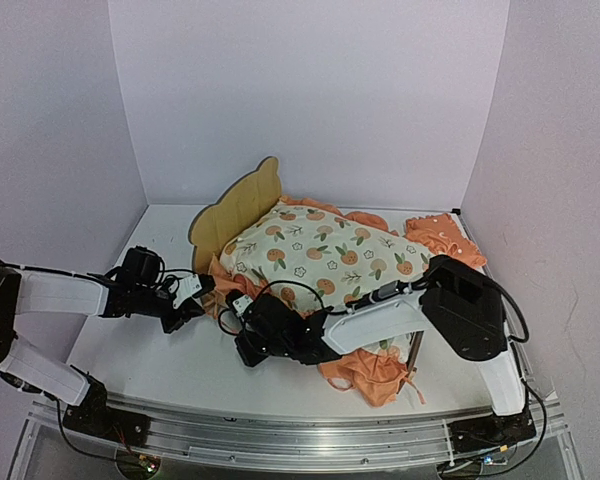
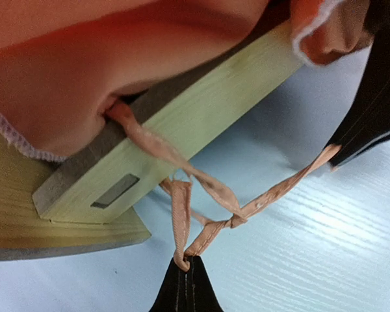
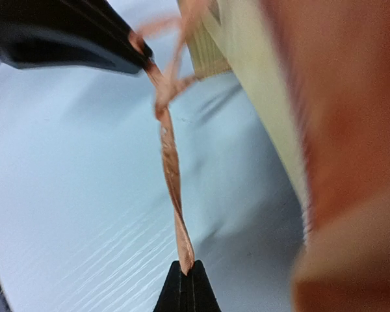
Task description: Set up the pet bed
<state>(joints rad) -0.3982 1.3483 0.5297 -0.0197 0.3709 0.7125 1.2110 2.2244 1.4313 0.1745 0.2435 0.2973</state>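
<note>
Two arms meet at the near left side of the pet bed (image 1: 237, 208), which stands mid-desk with its scalloped headboard at the rear left and an orange-print mattress pad (image 1: 325, 250) lying on it. The left gripper (image 2: 185, 270) is pinched fully closed on a loop of thin peach ribbon (image 2: 211, 185). In the left wrist view the ribbon runs out from under the pad's orange fabric, crosses the bed's pale wooden side rail (image 2: 201, 110), and reaches a knot just above the white desk (image 2: 299, 260). The rail sits just beyond the fingertips without touching them; only the ribbon joins the two. The right gripper (image 3: 187, 276) is likewise clamped tight on another strand of the same ribbon, which rises twisted toward the left gripper's black fingers at the top left of the right wrist view. There the bed's wooden edge (image 3: 247, 58) lies to the right of the strand, near but apart from the right fingertips. More ruffled orange cloth (image 1: 375, 378) spills off the bed's near end.
</note>
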